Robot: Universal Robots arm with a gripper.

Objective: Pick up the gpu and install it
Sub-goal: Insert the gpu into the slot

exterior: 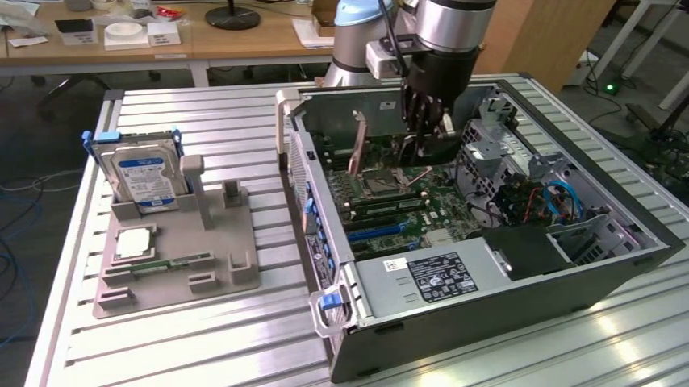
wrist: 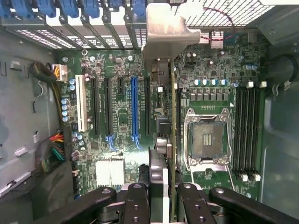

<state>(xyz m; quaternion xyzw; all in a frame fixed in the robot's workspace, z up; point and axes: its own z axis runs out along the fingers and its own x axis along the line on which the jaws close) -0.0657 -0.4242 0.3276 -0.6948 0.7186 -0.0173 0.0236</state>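
The gpu (wrist: pixel 172 116) appears edge-on in the wrist view as a thin line, with its silvery end bracket (wrist: pixel 163 32) against the case's rear slot openings. My gripper (wrist: pixel 170 198) is shut on the card's near end, black fingers (wrist: pixel 136 205) on either side of it. The card hangs upright over the motherboard, between the blue expansion slot (wrist: pixel 134 109) and the CPU socket (wrist: pixel 208 137). I cannot tell whether its lower edge touches a slot. In the exterior view the gripper (exterior: pixel 422 149) is lowered inside the open computer case (exterior: pixel 603 266), with the gpu (exterior: pixel 362 141) beside it.
Memory slots (wrist: pixel 247 135) lie beyond the socket, and cable bundles (wrist: pixel 56 144) sit near the case wall. The power supply (exterior: pixel 431 278) fills the case's near end. On the exterior view's left, a grey fixture (exterior: pixel 177 274) carries a blue-labelled hard drive (exterior: pixel 145 173) and a memory stick (exterior: pixel 173 262).
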